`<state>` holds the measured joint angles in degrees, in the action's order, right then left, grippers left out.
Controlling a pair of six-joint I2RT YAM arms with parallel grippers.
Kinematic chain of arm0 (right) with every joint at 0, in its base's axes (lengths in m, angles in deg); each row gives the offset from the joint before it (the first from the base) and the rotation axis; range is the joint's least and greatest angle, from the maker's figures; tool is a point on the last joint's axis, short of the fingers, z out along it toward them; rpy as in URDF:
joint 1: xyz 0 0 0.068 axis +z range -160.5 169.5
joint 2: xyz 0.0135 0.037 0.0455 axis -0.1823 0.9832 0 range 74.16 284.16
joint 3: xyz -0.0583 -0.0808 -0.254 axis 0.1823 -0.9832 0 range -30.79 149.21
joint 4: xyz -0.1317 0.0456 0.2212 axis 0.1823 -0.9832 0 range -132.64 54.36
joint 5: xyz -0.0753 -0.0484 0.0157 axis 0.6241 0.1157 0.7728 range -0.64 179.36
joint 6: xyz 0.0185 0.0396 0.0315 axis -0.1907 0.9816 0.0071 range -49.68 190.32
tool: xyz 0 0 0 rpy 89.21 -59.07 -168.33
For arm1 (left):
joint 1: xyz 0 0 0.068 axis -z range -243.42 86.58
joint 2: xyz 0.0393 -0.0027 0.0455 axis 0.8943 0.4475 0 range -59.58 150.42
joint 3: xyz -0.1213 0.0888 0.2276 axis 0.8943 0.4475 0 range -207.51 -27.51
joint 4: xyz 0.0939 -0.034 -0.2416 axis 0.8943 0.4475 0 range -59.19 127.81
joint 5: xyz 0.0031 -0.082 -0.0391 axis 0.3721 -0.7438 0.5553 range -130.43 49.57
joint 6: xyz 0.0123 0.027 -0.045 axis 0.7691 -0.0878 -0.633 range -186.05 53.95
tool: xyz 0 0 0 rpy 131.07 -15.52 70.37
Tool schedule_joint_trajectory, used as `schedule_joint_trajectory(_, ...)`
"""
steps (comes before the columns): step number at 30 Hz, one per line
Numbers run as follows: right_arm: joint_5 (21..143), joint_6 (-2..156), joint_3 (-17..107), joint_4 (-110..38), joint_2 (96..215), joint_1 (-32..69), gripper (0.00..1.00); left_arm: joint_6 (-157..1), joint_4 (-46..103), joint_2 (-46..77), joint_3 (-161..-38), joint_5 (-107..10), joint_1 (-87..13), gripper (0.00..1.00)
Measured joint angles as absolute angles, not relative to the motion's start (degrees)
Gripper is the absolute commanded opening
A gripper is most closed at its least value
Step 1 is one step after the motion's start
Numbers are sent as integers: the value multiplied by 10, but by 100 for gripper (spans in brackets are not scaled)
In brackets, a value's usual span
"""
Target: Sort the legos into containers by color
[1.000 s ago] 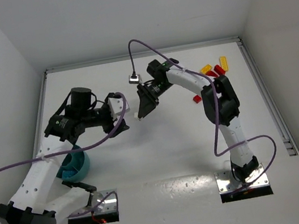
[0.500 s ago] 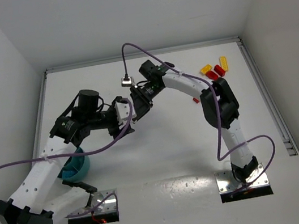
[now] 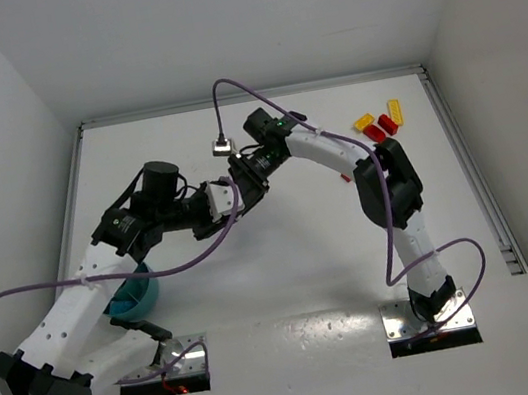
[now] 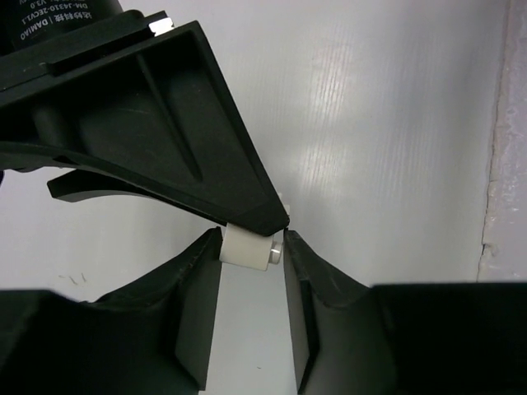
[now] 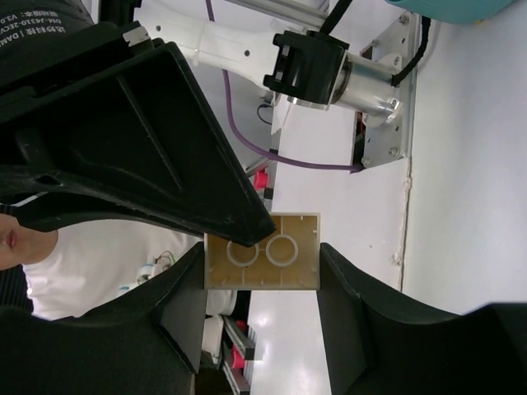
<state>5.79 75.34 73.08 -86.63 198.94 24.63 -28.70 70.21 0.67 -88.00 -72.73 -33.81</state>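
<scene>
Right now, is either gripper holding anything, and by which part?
Right gripper holds a white lego brick by its two short ends, underside toward the wrist camera. Left gripper flanks a pale piece; grip cannot be told.

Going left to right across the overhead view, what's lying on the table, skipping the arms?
teal bowl → lone red lego → near yellow lego → back red lego → rightmost yellow lego
</scene>
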Motion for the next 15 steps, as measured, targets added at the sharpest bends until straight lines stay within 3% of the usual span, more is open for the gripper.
schedule_joint_trajectory(5,55,758,727,-866,1986,247,29,-286,699,-8,-872,-719,-333,18)
schedule_joint_trajectory(11,54,760,726,-867,1984,249,31,-303,703,-15,-872,-711,-330,10)
schedule_joint_trajectory(12,53,759,726,-867,1984,250,35,-307,704,-17,-872,-710,-330,9)
schedule_joint_trajectory(13,53,758,726,-868,1983,251,47,-310,706,-19,-872,-709,-330,9)
schedule_joint_trajectory(15,53,756,726,-872,1981,254,58,-319,710,-26,-872,-706,-330,8)
